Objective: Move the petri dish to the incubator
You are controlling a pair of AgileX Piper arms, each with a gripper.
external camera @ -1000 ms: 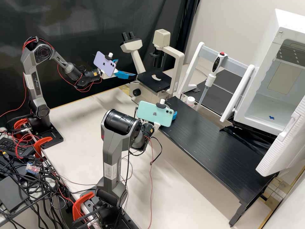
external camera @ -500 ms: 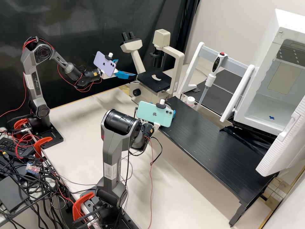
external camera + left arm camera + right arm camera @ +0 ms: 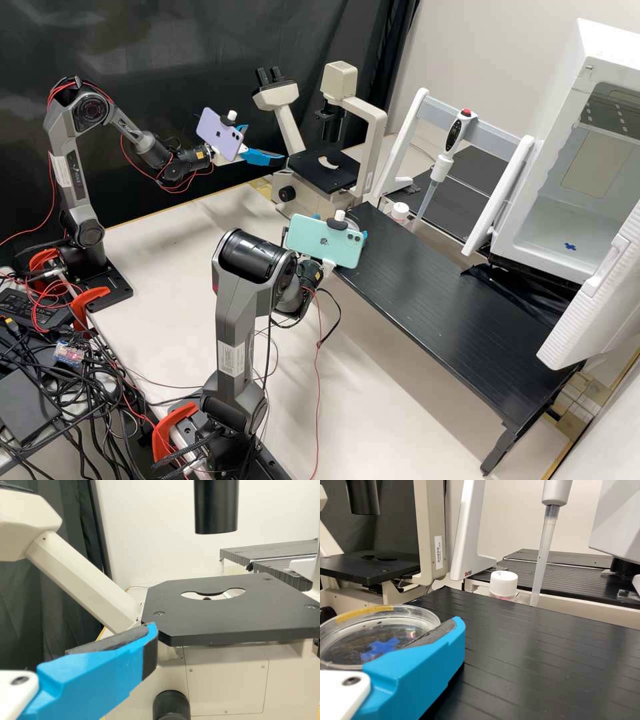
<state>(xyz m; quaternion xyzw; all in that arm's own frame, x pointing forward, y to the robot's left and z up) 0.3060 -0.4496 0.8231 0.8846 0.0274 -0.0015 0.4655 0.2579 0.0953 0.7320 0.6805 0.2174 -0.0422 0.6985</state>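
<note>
While the left pincer (image 3: pixel 264 143) kept its place near the microscope (image 3: pixel 373 137), the right arm had shifted slightly over the last second, and a second blue finger (image 3: pixel 315 217) had come into sight past the green phone (image 3: pixel 325 240).

Right pincer (image 3: pixel 340 226): fingers parted, one alongside the dish; whether they pressed on it, I could not tell. Left pincer: fingers apart, nothing between them.

Petri dish (image 3: pixel 375 632): one, clear, level, with a yellow strip (image 3: pixel 365 613) at its rim and a blue cross (image 3: pixel 380 648) showing within or beneath; located at the microscope end of the black desk (image 3: pixel 453 300). Actual contact with the surface: uncertain.

Incubator (image 3: pixel 547 227): door (image 3: pixel 600 300) standing open, well apart, toward the desk's other end.

Meaning of the shift, as judged: alignment around the dish, the carry still to be made. Next requirement: an even, gentle squeeze, then a level lift. Chief hazard: a lopsided squeeze, liable to tilt the dish or slide it away.
</note>
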